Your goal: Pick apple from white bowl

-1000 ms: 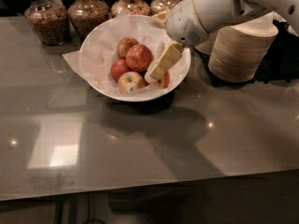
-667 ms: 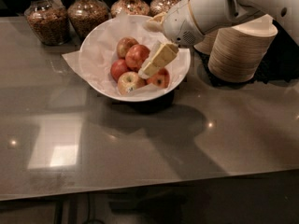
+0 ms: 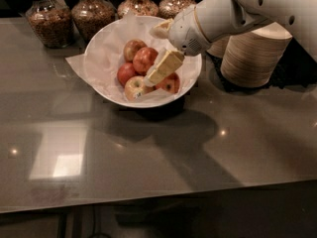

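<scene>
Gripper (image 3: 152,78) low inside bowl (image 3: 105,83), tip just right of apple (image 3: 144,58) and over yellow-green apple (image 3: 133,88); it is wide open and grips nothing. Apple lies mid-bowl among other apples

pincer (image 3: 151,78) over white bowl (image 3: 101,63), half-hiding small apple (image 3: 173,85)

One camera looks down across the table (image 3: 148,152) toward the jars (image 3: 91,15) behind the bowl (image 3: 99,76), fairly near, perhaps head-mounted; the gripper (image 3: 149,80) hangs over the bowl.
</scene>
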Tool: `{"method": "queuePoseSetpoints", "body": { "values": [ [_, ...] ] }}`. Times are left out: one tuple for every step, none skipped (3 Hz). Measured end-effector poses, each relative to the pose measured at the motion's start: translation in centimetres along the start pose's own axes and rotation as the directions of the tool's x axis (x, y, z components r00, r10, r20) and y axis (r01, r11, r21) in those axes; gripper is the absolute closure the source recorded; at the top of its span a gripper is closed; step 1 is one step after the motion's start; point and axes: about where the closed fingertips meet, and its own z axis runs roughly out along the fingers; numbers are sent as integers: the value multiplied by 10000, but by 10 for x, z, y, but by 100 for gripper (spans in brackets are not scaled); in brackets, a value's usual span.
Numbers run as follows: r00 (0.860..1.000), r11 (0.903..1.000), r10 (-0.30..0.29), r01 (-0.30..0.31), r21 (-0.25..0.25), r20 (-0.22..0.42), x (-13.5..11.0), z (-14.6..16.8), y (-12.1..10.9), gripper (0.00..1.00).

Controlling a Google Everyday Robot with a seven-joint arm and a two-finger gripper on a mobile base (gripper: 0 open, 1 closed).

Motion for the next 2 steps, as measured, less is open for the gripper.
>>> {"method": "queuePoseSetpoints", "body": {
  "values": [
    [9997, 9998, 183, -183, 38, -146, 10, 9, -2, 17],
    [9995, 9995, 289, -287, 100, -146, 13, 14, -9, 21]
  ]
}}
